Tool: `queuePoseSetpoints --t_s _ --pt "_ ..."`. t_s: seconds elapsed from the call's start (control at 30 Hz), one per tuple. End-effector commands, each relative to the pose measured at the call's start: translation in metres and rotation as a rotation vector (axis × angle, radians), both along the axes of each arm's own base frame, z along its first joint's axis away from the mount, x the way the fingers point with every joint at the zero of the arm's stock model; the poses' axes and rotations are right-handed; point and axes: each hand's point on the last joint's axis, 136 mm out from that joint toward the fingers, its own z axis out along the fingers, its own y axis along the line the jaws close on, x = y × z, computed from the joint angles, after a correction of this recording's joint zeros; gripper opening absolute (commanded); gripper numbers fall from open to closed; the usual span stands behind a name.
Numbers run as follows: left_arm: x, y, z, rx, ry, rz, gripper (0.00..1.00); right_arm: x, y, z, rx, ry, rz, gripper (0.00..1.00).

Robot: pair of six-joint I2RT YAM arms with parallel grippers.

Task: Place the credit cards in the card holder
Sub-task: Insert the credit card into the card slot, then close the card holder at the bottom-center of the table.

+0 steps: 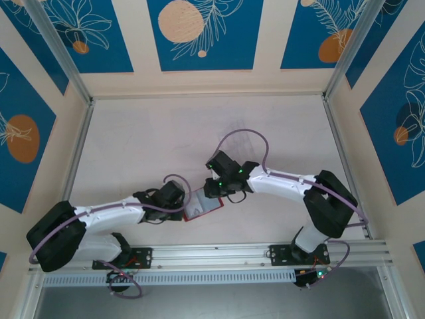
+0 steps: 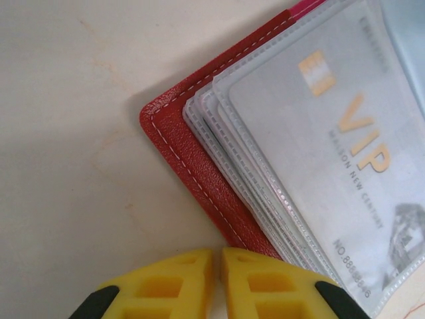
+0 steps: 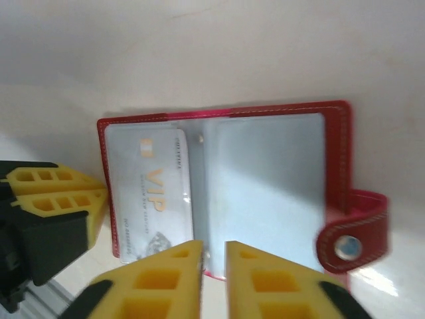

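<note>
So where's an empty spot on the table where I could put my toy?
The far half of the table, up to the back wall, is bare but for a clear plastic item behind the right gripper, right out to the side rails. It is crowded in the near middle, where the left gripper and right gripper meet at the open card holder.

Card holder lies opened flat on the table, towards the near edge, right between the two arms. Left gripper sits at its left side, fingertips just off the middle of that edge. The right gripper is over its far right side. From the right wrist, a credit card sits in the sleeve of the left-hand half, the snap tab juts off the right-hand edge, and the right gripper hangs at the fold.
</note>
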Motion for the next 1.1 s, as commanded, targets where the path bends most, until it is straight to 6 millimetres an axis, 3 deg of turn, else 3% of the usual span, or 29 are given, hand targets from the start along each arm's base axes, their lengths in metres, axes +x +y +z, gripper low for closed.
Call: queuePoseSetpoints --t_s 0.0,0.17,0.47,0.63,0.87,1.07 --pt "-0.002 -0.008 -0.019 -0.020 0.033 -0.010 0.13 0.008 -0.022 -0.003 -0.146 -0.052 -0.007 0.26" --pt "-0.002 -0.007 -0.017 -0.017 0.030 -0.010 0.13 0.015 -0.030 -0.019 -0.308 -0.095 0.003 0.33" --pt "-0.002 -0.006 -0.016 -0.013 0.028 -0.006 0.13 0.019 -0.037 -0.044 -0.487 -0.107 -0.006 0.34" --pt "-0.003 -0.004 -0.017 -0.010 0.029 -0.006 0.13 0.021 -0.044 -0.035 -0.538 -0.164 -0.023 0.35" --pt "-0.003 -0.005 -0.017 -0.013 0.030 -0.004 0.13 0.015 -0.038 -0.031 -0.560 -0.195 0.011 0.41" --pt "-0.003 -0.005 -0.016 -0.012 0.029 -0.006 0.13 0.017 -0.041 -0.035 -0.599 -0.202 0.006 0.38"
